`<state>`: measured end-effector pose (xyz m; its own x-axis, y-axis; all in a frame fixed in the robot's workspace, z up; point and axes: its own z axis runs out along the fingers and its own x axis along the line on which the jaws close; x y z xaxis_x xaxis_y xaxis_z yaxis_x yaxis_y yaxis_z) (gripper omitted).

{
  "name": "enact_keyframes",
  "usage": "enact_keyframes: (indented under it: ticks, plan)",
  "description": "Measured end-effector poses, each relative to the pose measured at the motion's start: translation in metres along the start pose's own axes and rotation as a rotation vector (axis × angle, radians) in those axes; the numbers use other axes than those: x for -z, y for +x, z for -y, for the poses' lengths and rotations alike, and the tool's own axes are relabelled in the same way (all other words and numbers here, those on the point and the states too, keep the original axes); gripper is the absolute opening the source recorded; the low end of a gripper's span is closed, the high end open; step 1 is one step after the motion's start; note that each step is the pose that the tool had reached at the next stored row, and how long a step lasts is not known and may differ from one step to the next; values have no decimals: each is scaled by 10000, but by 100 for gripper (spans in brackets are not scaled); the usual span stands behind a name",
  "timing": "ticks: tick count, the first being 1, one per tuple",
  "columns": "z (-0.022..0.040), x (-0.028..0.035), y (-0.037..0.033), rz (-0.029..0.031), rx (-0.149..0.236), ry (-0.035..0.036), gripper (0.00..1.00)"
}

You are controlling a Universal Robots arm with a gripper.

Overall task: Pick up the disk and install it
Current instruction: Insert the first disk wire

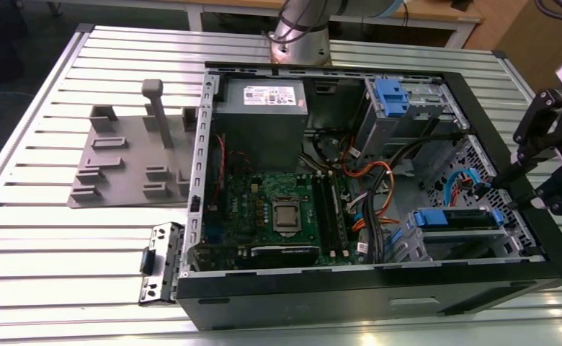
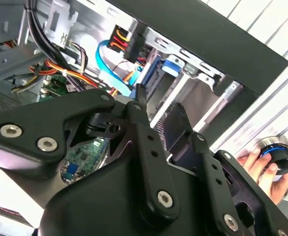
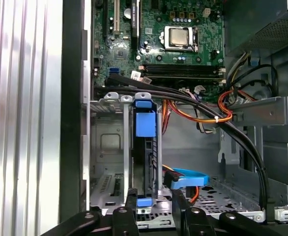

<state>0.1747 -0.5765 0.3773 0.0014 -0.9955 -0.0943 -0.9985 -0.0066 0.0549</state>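
Observation:
The disk [image 1: 457, 218] with its blue rails sits in the metal drive cage inside the open computer case [image 1: 377, 292], at the exterior view's lower right. In the first wrist view the disk [image 3: 145, 147] stands edge-on between the cage walls, with a blue tab at each end. My black gripper [image 1: 519, 193] hangs over the case's right wall, just beyond the disk. Its fingers stand open, clear of the disk's near end. The second wrist view shows the open gripper [image 2: 156, 105] above the cage.
The case holds a grey power supply [image 1: 261, 108], a green motherboard [image 1: 281, 209], a blue latch with its cage [image 1: 401, 97] and loose cables [image 3: 198, 115]. A grey fixture [image 1: 127, 158] and black bracket [image 1: 161, 263] lie on the slatted table. A hand [image 2: 252, 160] holds a knob.

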Motion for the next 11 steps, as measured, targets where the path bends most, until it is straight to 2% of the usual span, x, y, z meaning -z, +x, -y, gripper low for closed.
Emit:
enact_keyframes:
  ticks: [2, 6, 11]
  plan:
    - [10, -20, -31, -11, 1, -1, 41]
    - [41, -87, -78, -97, -3, 0, 41]
    - [77, -147, -142, -133, 1, -1, 41]
